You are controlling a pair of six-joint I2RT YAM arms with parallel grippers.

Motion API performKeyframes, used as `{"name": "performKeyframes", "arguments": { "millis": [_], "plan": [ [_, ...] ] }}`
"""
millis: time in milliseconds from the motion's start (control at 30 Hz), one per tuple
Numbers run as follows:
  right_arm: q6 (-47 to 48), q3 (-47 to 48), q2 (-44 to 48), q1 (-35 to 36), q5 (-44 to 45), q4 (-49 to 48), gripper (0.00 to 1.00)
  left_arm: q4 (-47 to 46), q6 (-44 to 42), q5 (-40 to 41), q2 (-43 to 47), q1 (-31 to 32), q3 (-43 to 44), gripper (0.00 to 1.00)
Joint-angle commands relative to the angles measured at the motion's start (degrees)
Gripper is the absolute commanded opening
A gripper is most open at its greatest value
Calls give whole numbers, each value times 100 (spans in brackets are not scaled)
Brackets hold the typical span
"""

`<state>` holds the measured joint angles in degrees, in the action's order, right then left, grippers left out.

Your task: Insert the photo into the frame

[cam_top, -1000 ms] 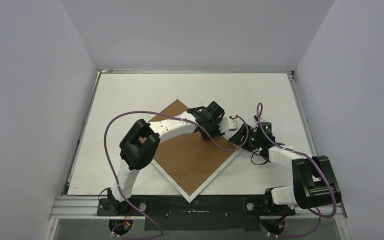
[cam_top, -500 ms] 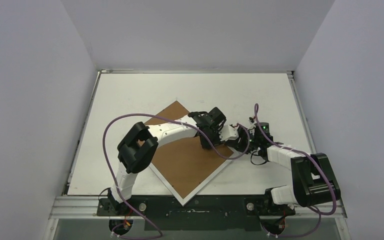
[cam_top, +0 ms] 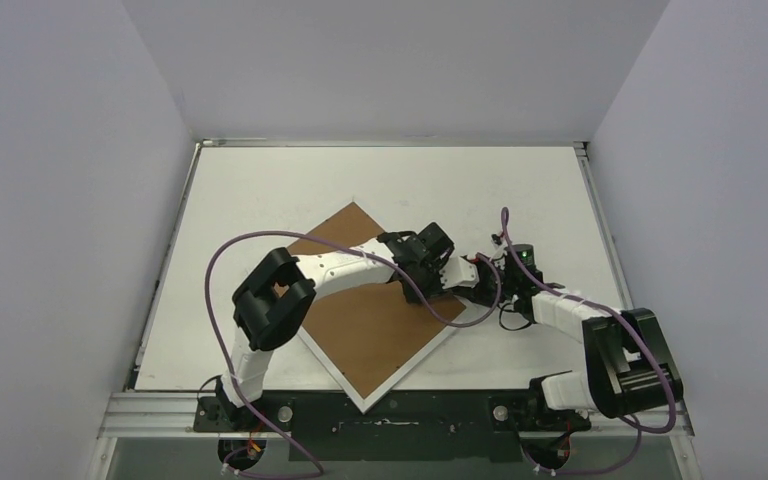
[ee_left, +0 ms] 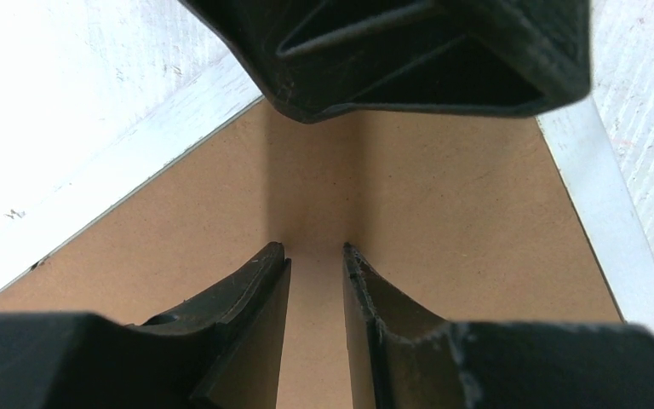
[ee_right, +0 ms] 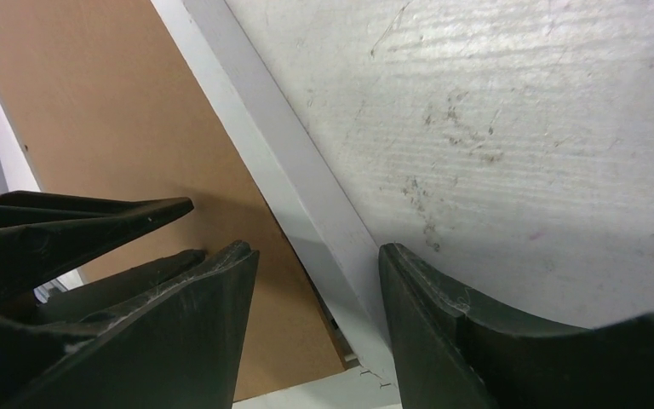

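White, scuffed table (cam_top: 260, 190), boxed in by pale walls (cam_top: 60, 200) on three sides. One frame (cam_top: 360, 345) lies on it back up, brown board showing, turned cornerwise, one corner at the middle of the near edge. Two arms (cam_top: 335, 265) meet over its right corner. The left fingers (ee_left: 251, 285), narrowly parted, hold nothing, tips at the board. The right fingers (ee_right: 443, 298), wider apart, straddle the white rim, gripping nothing.

Left gripper (ee_left: 313, 249), right gripper (ee_right: 317, 249) (tips close)
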<state>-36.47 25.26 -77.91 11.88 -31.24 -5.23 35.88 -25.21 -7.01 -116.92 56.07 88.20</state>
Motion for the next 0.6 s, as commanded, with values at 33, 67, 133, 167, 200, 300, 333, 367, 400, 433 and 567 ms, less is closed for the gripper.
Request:
{"name": "performKeyframes", "arguments": {
  "millis": [33,67,133,167,200,300,333,367,400,433,567],
  "plan": [
    [184,-394,100,348,-8,1799,58,-342,-126,421,-59,55,-711,27],
    [181,-439,147,356,5,1843,57,-393,-141,474,-19,53,-802,27],
    [208,-452,206,414,112,2007,56,-471,-156,555,14,51,-914,27],
    [236,-438,224,457,188,2091,54,-507,-167,611,31,47,-951,27],
    [233,-433,236,521,259,2152,53,-540,-182,650,49,47,-986,27],
    [182,-347,192,786,538,2351,50,-592,-206,783,79,36,-1079,27],
    [150,-338,180,877,606,2386,49,-622,-225,815,103,25,-1135,27],
    [123,-341,180,999,681,2424,49,-658,-228,837,123,9,-1180,27],
    [96,-346,172,1078,756,2471,47,-689,-226,841,143,-5,-1224,27],
    [69,-360,171,1143,813,2508,45,-715,-221,841,163,-23,-1267,27],
    [-53,-375,163,1402,1102,2676,41,-797,-176,837,235,-41,-1427,27]
  ]
}}
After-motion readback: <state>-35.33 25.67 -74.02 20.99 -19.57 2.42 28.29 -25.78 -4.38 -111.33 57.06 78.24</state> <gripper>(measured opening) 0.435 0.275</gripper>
